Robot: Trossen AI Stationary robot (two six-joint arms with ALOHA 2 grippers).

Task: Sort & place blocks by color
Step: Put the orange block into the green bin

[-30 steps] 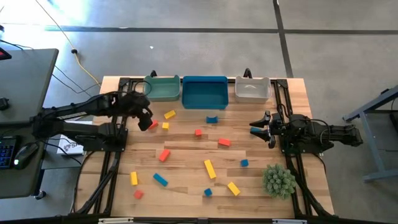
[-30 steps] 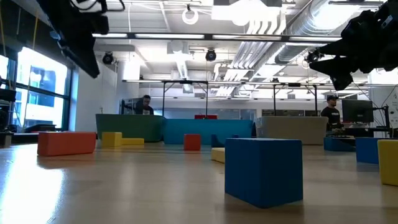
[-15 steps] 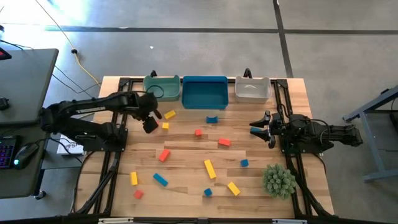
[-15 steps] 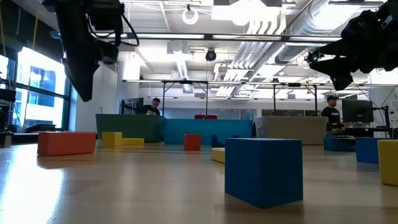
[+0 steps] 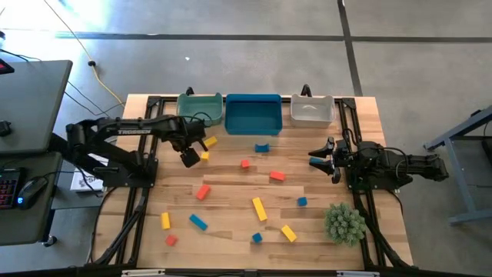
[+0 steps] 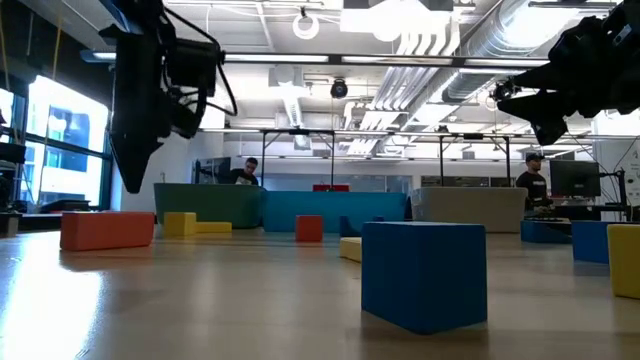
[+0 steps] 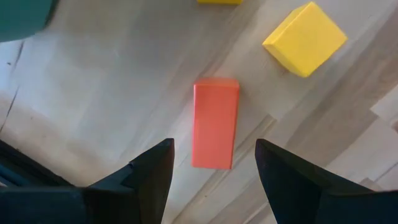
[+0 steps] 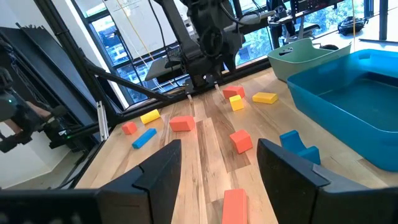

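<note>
Near the table's back left, in front of the green bin (image 5: 201,108), the left gripper (image 7: 212,163) hung fingers apart and empty above a red bar block (image 7: 215,122), fingers straddling it without touching. A yellow cube (image 7: 305,38) lay just beside the bar. The right gripper (image 5: 318,158) waited mid-right, fingers apart, empty. Remaining blocks lay scattered over the table (image 5: 231,185); blue bin (image 5: 253,115) and white bin (image 5: 311,112) stood along the back edge.

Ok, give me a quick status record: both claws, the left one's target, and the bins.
Left claw: open, poised above the red bar, off the table
Red bar: flat on the table, beside a yellow cube, ungrasped
Right claw: open, waiting at the table's right side
Bins: green bin, blue bin, white bin along the far edge
</note>
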